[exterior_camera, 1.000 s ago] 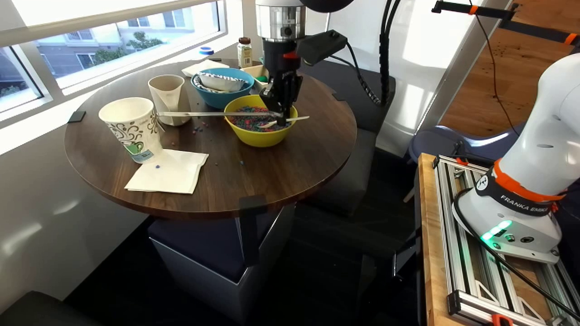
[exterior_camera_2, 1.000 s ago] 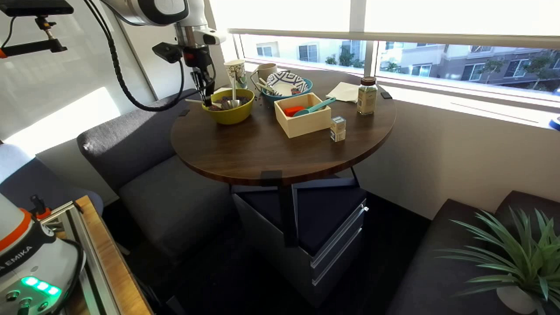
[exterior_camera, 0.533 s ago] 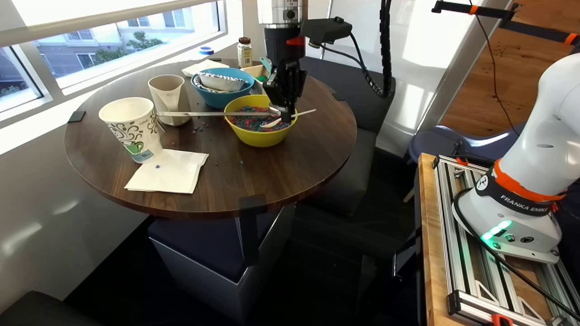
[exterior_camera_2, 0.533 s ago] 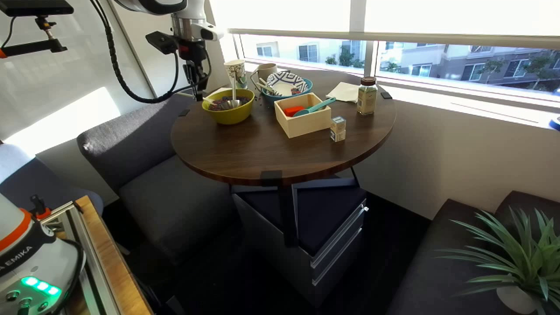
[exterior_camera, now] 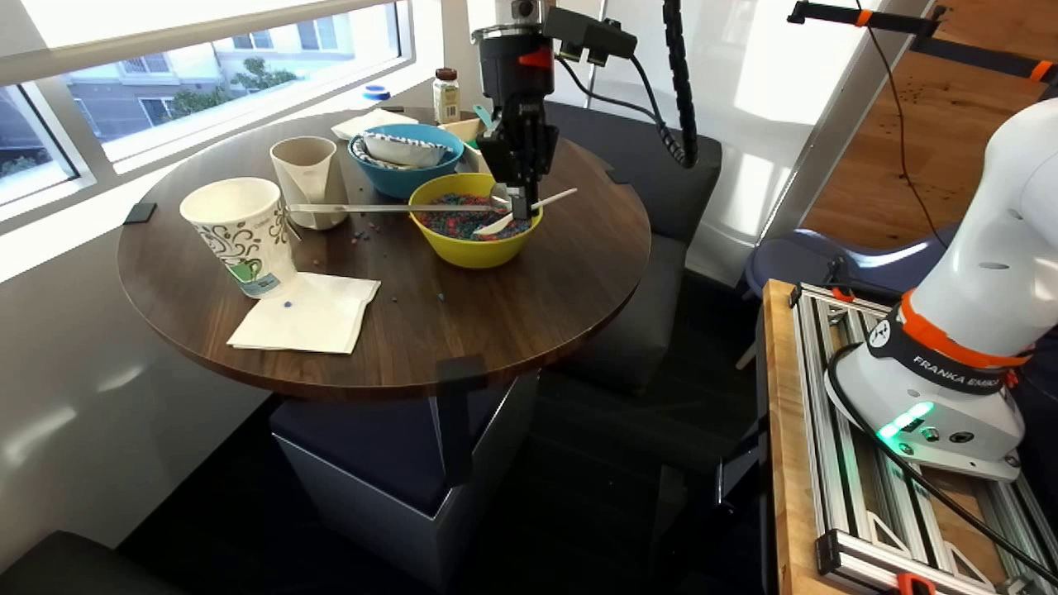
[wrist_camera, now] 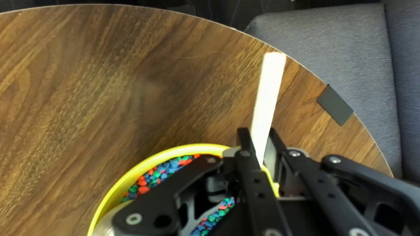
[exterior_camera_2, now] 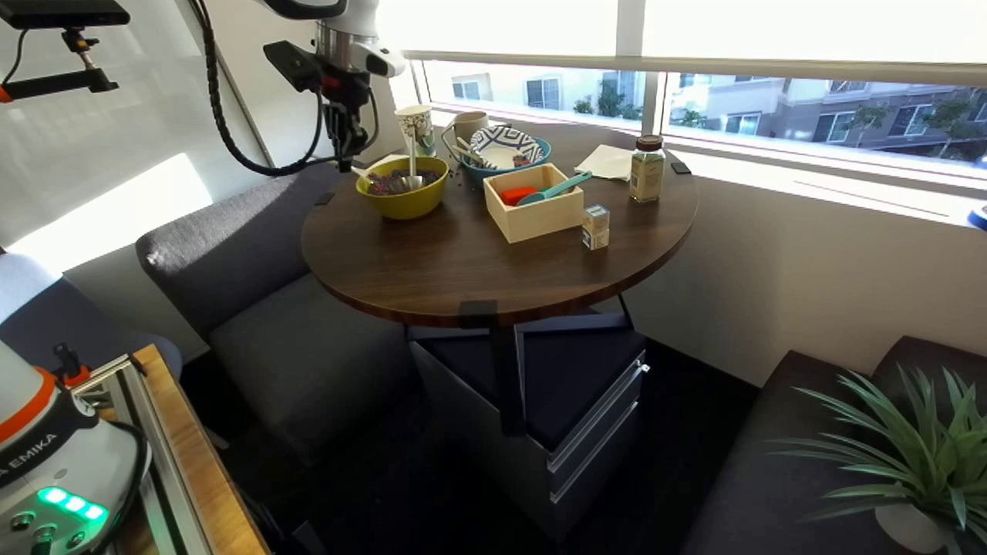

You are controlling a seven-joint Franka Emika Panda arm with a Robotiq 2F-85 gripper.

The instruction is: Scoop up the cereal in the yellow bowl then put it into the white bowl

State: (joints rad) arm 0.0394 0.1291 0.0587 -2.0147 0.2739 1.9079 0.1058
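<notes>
The black two-fingered gripper (wrist_camera: 258, 133) pinches a slim off-white spoon (wrist_camera: 265, 105), head against loose multicoloured cereal (exterior_camera: 453, 221) inside the round mustard-yellow bowl (exterior_camera: 471, 254). Best dig under, then level it (clear of the long-handled metal utensil (exterior_camera: 388, 208)) before crossing to the white zigzag-patterned bowl (exterior_camera_2: 505, 148), seemingly the target.

Yellow bowl (exterior_camera: 471, 254), multicoloured cereal (exterior_camera: 453, 221), swirl-patterned cup (exterior_camera: 243, 238)

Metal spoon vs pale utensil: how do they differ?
Colour: the metal spoon is silvery; the pale utensil is whitish.
Length: the metal spoon looks longer than the pale utensil.
Hold: the pale utensil runs between the fingers; the metal spoon does not.
Shared: each has one end inside the yellow bowl.
</notes>
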